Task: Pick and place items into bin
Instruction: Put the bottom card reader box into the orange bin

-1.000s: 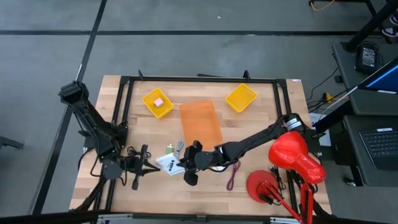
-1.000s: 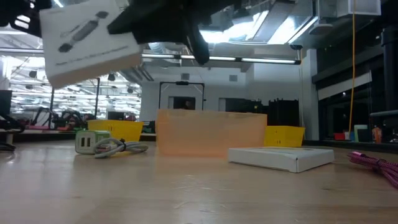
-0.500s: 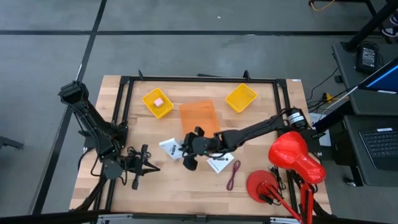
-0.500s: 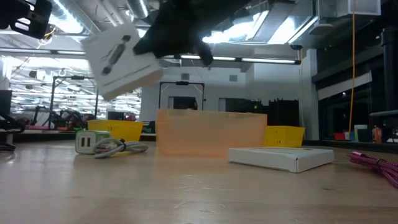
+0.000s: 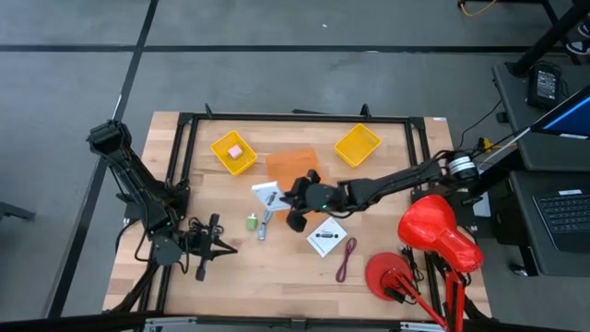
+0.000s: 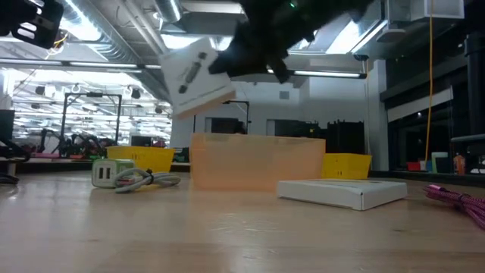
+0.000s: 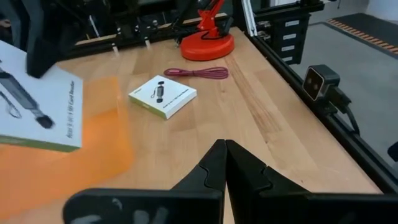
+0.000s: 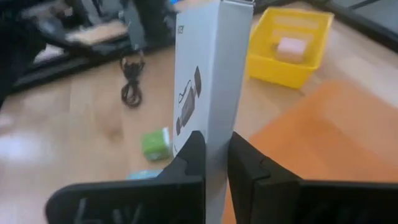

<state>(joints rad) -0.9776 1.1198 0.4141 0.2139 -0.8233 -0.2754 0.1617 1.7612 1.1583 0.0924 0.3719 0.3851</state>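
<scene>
Tabletop [image 5: 230, 263]: pink block [image 5: 235, 150] in yellow bin [image 5: 221, 146]

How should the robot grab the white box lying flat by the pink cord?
Probably from straight above, pinching two opposite edges of the white box. It lies flat and thin on the table, so only its edges offer a hold. The pink cord lies apart, so it shouldn't snag.

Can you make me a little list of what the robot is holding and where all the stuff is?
Held: white box, lifted, in the right gripper jaws
Heading: near the orange bin
Other white box: flat on the table
Pink block: in a yellow tray
Green cube: on the table
Dark-red cord: on the table
Left gripper: waiting at the table's left
</scene>
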